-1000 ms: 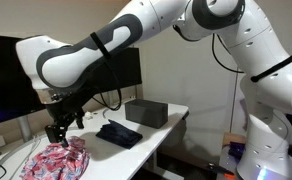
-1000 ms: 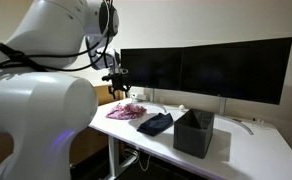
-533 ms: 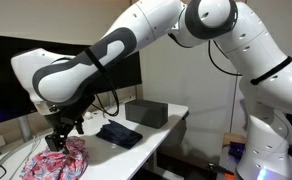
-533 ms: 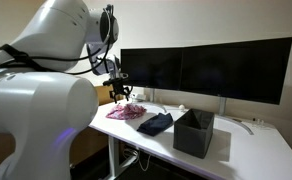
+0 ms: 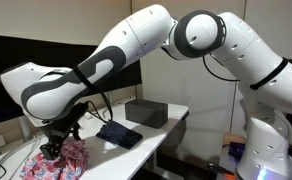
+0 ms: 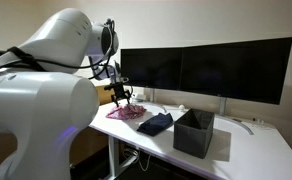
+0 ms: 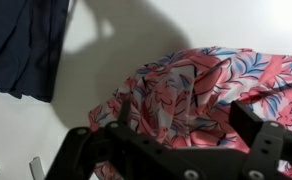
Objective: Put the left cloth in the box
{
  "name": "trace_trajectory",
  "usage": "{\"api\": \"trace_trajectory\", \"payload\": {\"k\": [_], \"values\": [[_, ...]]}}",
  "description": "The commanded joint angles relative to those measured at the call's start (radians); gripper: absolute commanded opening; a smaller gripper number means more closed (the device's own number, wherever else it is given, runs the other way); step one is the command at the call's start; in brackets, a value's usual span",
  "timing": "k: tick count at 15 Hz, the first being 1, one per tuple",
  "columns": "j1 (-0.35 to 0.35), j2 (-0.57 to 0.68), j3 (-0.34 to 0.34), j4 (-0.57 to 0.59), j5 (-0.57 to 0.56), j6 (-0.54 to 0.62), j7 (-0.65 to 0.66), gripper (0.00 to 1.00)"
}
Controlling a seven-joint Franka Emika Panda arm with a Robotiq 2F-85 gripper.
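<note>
The gripper, its fingers spread wide, hangs straight above the flowered cloth, whose bunched middle lies between them, the dark cloth just beside it.

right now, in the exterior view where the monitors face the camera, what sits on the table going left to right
floral cloth → dark cloth → black box
</note>
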Motion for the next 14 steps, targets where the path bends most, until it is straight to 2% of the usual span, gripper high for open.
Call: {"api": "trace_trajectory", "payload": {"k": [1, 2, 3, 14], "values": [[0.022, 0.048, -0.023, 0.089, -0.006, -0.059, 0.031, 1.00], [0.026, 0.061, -0.028, 0.111, -0.005, -0.073, 0.031, 1.00], [0.011, 0.033, -0.013, 0.059, 0.000, -0.036, 0.006, 1.00], [0.019, 0.065, -0.018, 0.105, 0.001, -0.048, 0.010, 1.00]]}}
